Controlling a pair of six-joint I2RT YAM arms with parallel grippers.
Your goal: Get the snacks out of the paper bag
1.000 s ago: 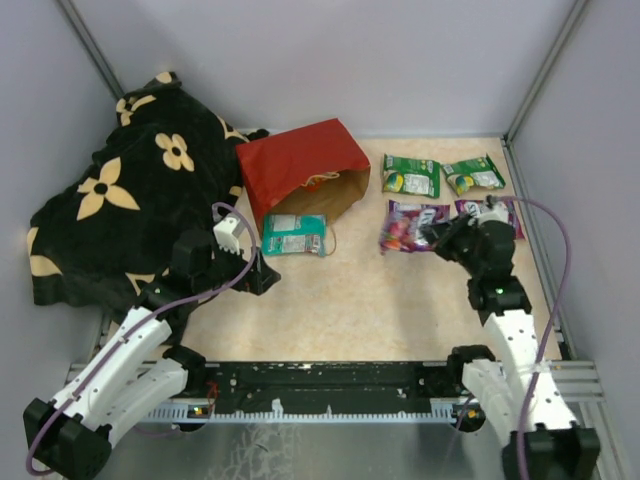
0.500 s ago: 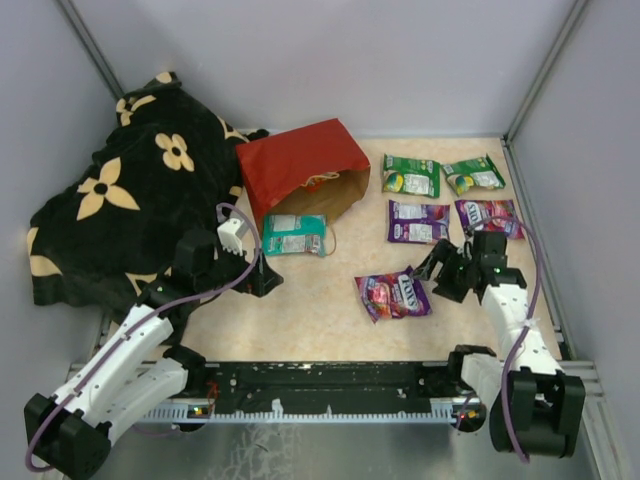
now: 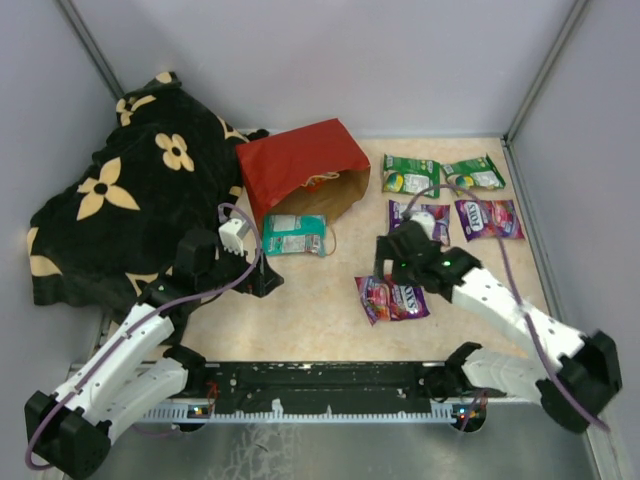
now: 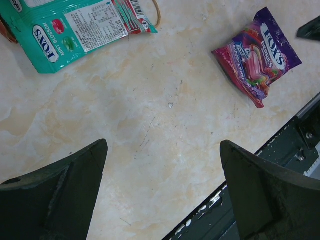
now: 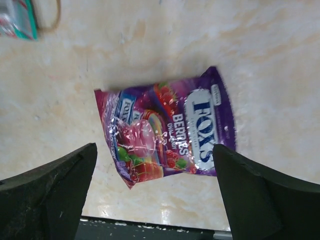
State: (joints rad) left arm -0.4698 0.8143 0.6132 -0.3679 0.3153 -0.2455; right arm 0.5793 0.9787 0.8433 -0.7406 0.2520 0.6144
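Item one, paper bag point(image 3: 300, 162): red outside, brown inside, lay on its side at the far middle of the table point(image 3: 330, 310), its mouth turned toward the near right and its far-left end against the black flowered blanket point(image 3: 130, 190). Something orange-yellow showed in the mouth; what it was could not be told. Item two, teal packet point(image 3: 293, 235): flat on the table just in front of the bag's mouth, lettered FOX'S in the left wrist view. Items three and four, green packet point(image 3: 411, 175) and second green packet point(image 3: 474, 175): side by side at the far right, outside the bag. Items five and six, purple packet point(image 3: 405, 213) and second purple packet point(image 3: 488, 218): in a row just nearer than the green pair, the first partly hidden by the right arm. Item seven, berry packet point(image 3: 393, 297): purple and pink-red, lettered FOX'S Berries, flat on the table right of centre, apart from the other packets and well clear of the bag. Right gripper point(image 5: 154, 147): positioned over the berry packet, fingers spread wide on either side of it in the wrist view, gripping nothing. Left gripper point(image 4: 163, 144): over bare table near the teal packet, fingers likewise spread wide, gripping nothing.
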